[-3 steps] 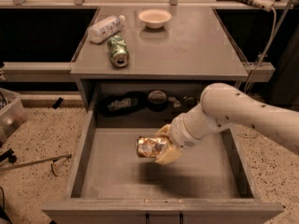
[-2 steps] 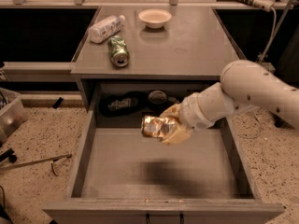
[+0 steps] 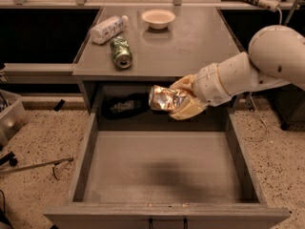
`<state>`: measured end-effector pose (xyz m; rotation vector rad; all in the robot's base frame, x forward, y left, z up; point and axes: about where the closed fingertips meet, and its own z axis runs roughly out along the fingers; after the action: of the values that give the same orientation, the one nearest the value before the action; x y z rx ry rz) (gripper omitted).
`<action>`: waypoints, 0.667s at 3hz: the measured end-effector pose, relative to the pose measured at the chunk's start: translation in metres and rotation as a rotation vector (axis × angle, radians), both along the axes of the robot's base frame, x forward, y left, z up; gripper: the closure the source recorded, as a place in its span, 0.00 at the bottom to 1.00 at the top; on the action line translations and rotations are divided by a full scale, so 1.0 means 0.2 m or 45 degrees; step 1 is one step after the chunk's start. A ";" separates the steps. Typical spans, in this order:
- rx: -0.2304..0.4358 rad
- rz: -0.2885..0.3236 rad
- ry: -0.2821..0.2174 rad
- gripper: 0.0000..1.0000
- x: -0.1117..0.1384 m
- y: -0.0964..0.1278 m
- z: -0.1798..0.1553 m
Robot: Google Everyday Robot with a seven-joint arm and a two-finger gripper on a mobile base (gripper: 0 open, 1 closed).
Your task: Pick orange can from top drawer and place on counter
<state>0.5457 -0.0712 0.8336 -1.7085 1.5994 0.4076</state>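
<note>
Camera view: I had only this one view, looking down on the counter (image 3: 190,46) and on the top drawer (image 3: 162,171) pulled out below it.
Gripper: I saw the gripper (image 3: 182,103) in the air over the back part of the drawer, just in front of the counter's front edge and a little lower than it.
Gripper state: its tan fingers (image 3: 188,112) were closed around the orange can (image 3: 164,98) from the right side, so it was holding the can.
Orange can: it was lying sideways in the grip, shiny and dented, with its free end to the left. It touched neither the drawer floor nor the counter.
Arm: the white arm (image 3: 248,70) came in from the right edge.
Top drawer: it was pulled out wide, and a soft shadow lay on its grey floor. The small dark handle (image 3: 167,222) showed at the front wall, at the bottom edge.
Counter: a green can (image 3: 121,52) lay on its side near the left front. A white bottle (image 3: 108,29) lay just behind it, and a pale bowl (image 3: 158,18) stood further back.
Opening behind the drawer: there was a dark object (image 3: 123,106), but I could not tell what it was.
Floor: the speckled floor (image 3: 38,137) showed on both sides.
</note>
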 end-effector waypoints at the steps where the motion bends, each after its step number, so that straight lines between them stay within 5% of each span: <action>1: 0.000 0.000 0.000 1.00 0.00 0.00 0.00; 2: -0.001 -0.001 -0.024 1.00 0.01 -0.01 0.03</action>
<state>0.5472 -0.0722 0.8403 -1.7075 1.5871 0.3895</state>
